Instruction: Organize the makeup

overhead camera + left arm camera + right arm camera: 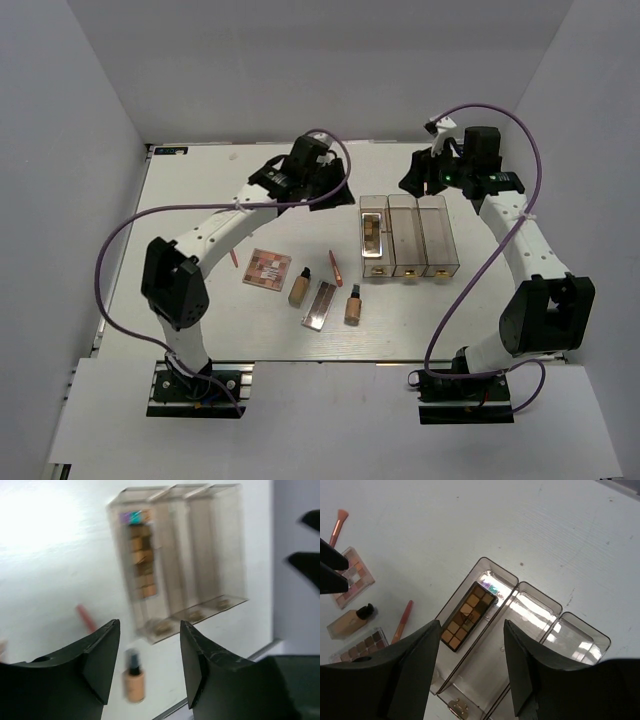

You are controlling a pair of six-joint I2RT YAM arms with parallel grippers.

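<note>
Place: robot laboratory cell
Walls: plain white panels [90, 100] on three sides
Arms: left arm [215, 230], right arm [525, 240], bolted at the white surface [190, 190] edge

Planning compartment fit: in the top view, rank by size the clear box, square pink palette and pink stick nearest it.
1. clear box
2. square pink palette
3. pink stick
All lie on one table.

A: Overhead view: bright, even, diffuse light. White table [190, 180] close to washed out, with faint, soft-edged shadows beneath the arms.

B: Left wrist view: motion blur across the whole frame. Three-compartment box [220, 545] and beige bottle [134, 682] smeared, and the table is blown out at upper left.

A: Right wrist view: sharp. Palette [468, 616] crisp, each pan distinct. Glare patches on the floors of the box's middle and right compartments.
</note>
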